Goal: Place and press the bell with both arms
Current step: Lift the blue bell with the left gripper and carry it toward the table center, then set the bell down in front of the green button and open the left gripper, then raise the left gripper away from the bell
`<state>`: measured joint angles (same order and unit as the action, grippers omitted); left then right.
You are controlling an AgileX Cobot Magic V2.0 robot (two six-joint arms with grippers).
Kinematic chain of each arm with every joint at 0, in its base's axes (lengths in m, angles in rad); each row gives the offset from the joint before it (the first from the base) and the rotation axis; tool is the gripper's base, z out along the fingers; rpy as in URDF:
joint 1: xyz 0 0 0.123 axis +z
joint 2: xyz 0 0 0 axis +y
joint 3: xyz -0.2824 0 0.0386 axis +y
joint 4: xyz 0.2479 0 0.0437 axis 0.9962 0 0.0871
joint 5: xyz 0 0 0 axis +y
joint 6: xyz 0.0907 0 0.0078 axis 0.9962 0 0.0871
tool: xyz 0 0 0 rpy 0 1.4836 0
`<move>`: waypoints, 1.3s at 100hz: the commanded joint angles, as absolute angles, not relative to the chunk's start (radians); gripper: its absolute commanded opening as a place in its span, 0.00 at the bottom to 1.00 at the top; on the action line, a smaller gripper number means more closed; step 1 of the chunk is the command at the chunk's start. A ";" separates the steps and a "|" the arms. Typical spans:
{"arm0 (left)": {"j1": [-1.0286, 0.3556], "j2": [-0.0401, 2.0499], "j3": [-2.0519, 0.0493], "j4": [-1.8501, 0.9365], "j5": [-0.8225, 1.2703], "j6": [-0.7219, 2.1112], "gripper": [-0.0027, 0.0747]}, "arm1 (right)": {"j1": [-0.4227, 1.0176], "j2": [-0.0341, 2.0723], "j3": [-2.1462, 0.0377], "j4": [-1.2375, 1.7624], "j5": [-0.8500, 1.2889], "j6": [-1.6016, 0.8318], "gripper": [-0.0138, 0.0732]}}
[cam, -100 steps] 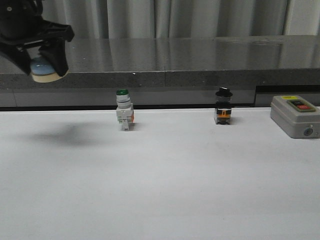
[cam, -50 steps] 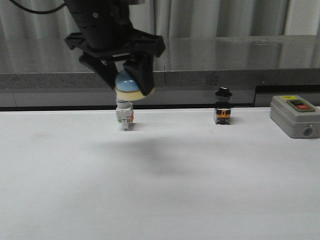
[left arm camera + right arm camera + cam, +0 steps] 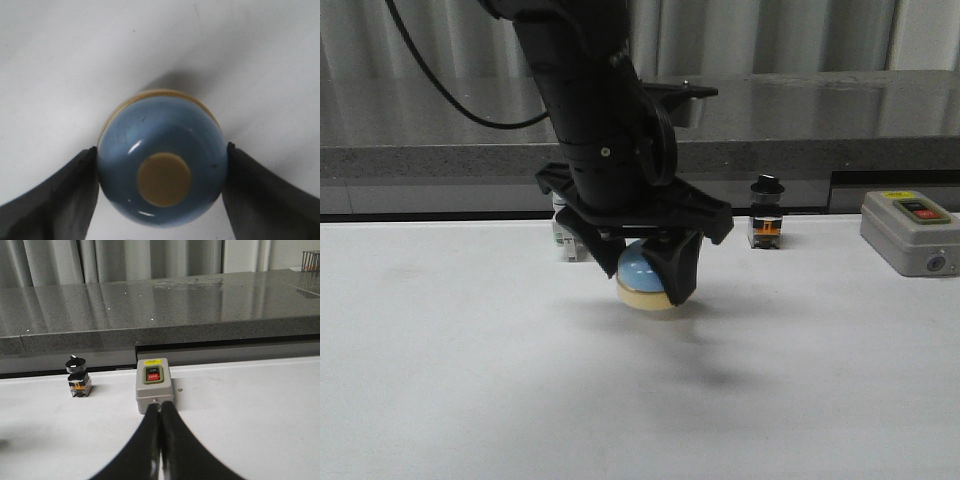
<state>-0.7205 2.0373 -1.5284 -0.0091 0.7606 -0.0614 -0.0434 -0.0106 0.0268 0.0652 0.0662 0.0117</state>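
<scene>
One bell (image 3: 646, 276) clamped in your left gripper (image 3: 650, 272) near bench (image 3: 470, 380); right gripper (image 3: 160, 440) together. Releasing high could tip it.

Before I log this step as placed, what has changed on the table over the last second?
The left end effector, shut on the bell throughout, carried it from high at the far left rightward and down to the white table, now in front of the green-capped switch. Whether it touches down is unclear. The black-capped switch and grey on/off box stayed put.
</scene>
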 commanded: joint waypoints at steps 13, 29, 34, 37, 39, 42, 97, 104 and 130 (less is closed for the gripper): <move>-0.728 1.996 -1.560 -0.017 0.702 -0.032 0.60 | -0.048 -0.023 0.011 0.059 -0.016 0.011 0.09; -0.728 1.996 -1.560 -0.017 0.700 -0.033 0.73 | -0.048 -0.023 0.011 0.059 -0.016 0.011 0.09; -0.728 1.996 -1.560 -0.017 0.703 -0.033 0.73 | -0.048 -0.023 0.011 0.059 -0.016 0.011 0.09; -0.728 1.996 -1.560 -0.017 0.703 -0.033 0.73 | -0.048 -0.023 0.011 0.059 -0.016 0.011 0.09; -0.728 1.996 -1.560 -0.017 0.703 -0.035 0.73 | -0.048 -0.023 0.011 0.059 -0.016 0.011 0.09; -0.728 1.996 -1.560 -0.017 0.703 -0.035 0.72 | -0.048 -0.023 0.011 0.059 -0.016 0.011 0.09; -0.634 1.786 -1.560 -0.006 0.711 -0.072 0.20 | -0.048 -0.023 0.011 0.059 -0.016 0.011 0.09; -0.587 1.751 -1.560 -0.008 0.728 -0.072 0.05 | -0.048 -0.023 0.011 0.059 -0.016 0.011 0.09; -0.403 1.646 -1.520 -0.020 0.760 -0.102 0.01 | -0.048 -0.023 0.011 0.059 -0.016 0.011 0.09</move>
